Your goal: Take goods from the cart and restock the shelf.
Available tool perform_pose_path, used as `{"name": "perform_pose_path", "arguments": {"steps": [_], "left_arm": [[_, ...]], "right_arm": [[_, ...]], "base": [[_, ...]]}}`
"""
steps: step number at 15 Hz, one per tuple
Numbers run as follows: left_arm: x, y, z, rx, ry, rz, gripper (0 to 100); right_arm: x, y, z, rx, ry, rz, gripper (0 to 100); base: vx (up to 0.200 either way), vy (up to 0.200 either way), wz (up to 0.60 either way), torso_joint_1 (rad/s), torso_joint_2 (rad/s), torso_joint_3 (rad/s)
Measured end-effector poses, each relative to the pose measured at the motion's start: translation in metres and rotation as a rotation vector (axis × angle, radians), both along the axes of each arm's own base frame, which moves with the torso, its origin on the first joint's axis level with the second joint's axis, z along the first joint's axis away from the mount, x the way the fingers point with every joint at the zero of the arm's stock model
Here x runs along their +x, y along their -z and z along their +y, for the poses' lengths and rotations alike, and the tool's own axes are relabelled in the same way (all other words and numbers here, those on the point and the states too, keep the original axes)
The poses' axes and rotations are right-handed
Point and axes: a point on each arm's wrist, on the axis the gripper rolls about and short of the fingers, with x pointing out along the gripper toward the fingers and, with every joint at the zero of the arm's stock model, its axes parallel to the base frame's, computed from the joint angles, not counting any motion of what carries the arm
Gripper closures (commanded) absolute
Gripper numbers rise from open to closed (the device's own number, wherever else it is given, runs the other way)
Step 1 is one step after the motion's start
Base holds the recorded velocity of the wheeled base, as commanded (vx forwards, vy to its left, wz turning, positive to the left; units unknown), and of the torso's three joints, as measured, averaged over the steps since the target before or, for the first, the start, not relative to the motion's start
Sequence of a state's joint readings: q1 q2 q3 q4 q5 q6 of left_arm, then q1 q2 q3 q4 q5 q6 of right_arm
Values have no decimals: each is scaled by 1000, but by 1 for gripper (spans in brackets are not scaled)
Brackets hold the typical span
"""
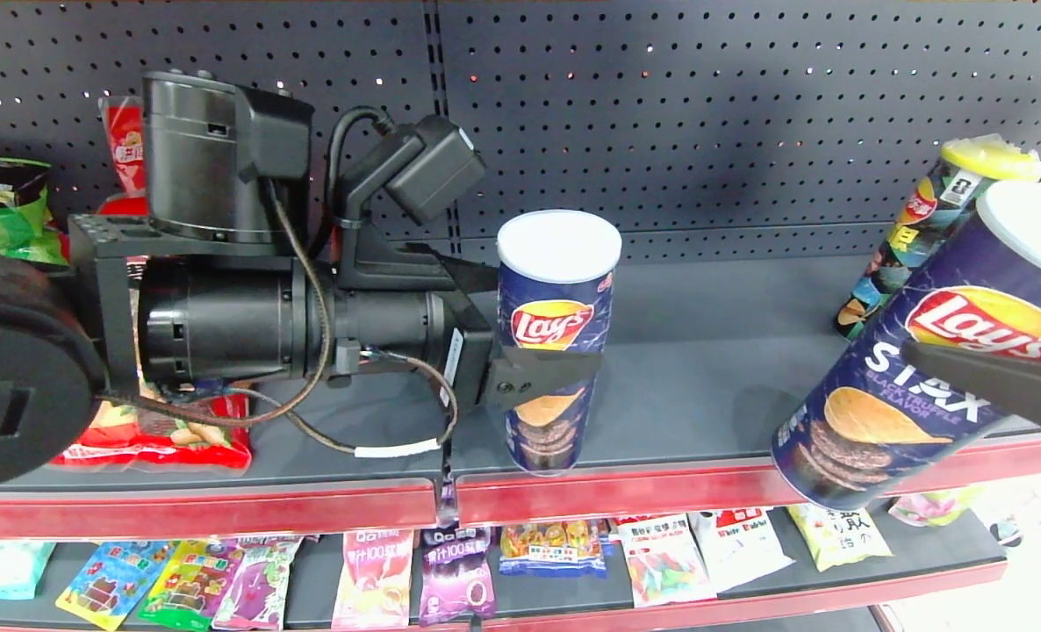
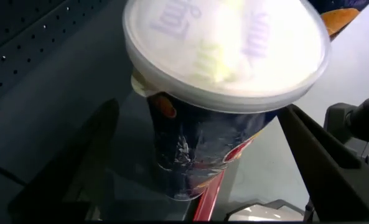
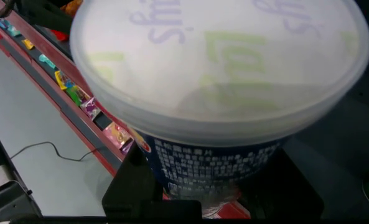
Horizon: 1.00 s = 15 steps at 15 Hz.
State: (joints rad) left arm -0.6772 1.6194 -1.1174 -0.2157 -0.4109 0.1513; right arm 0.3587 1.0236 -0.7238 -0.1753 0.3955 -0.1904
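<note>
Evidently light, stiff but crushable, the upright chip can (image 1: 558, 290) stood near the shelf (image 1: 705, 386) front edge, the left gripper (image 1: 556, 377) open around its middle. The right gripper (image 1: 968, 373) clasped the tilted chip can (image 1: 915, 351) mid-body near the shelf's right end; such slick tubes probably needed gentle side grips.

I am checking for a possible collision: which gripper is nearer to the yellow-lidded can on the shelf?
Right. The right gripper, holding a tilted blue can, is close beside the yellow-lidded can; the left gripper is open around an upright blue can at mid-shelf.
</note>
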Motion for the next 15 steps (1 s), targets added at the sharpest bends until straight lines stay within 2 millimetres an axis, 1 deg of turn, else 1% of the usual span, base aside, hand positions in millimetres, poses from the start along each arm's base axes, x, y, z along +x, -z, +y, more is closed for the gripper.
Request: {"name": "perform_pose_path", "arguments": {"steps": [3, 6, 8, 10, 13, 15], "left_arm": [[-6, 3, 6, 8, -9, 9, 0], [-20, 11, 18, 28, -34, 28, 0], [-29, 13, 27, 31, -44, 35, 0], [-37, 16, 34, 29, -55, 49, 0], [-46, 21, 49, 36, -91, 63, 0], [-49, 24, 62, 37, -130, 65, 0]], "right_arm": [[7, -3, 3, -1, -1, 5, 100], [19, -12, 8, 1, -7, -2, 100], [35, -23, 15, 5, -7, -10, 100], [53, -27, 22, 2, -11, 0, 100], [71, -25, 34, -10, -34, 29, 100], [84, -25, 41, -15, -40, 41, 100]], "base": [[0, 0, 0, 0, 0, 0], [0, 0, 0, 0, 0, 0], [0, 0, 0, 0, 0, 0], [0, 0, 0, 0, 0, 0], [0, 0, 0, 0, 0, 0], [0, 0, 0, 0, 0, 0]]}}
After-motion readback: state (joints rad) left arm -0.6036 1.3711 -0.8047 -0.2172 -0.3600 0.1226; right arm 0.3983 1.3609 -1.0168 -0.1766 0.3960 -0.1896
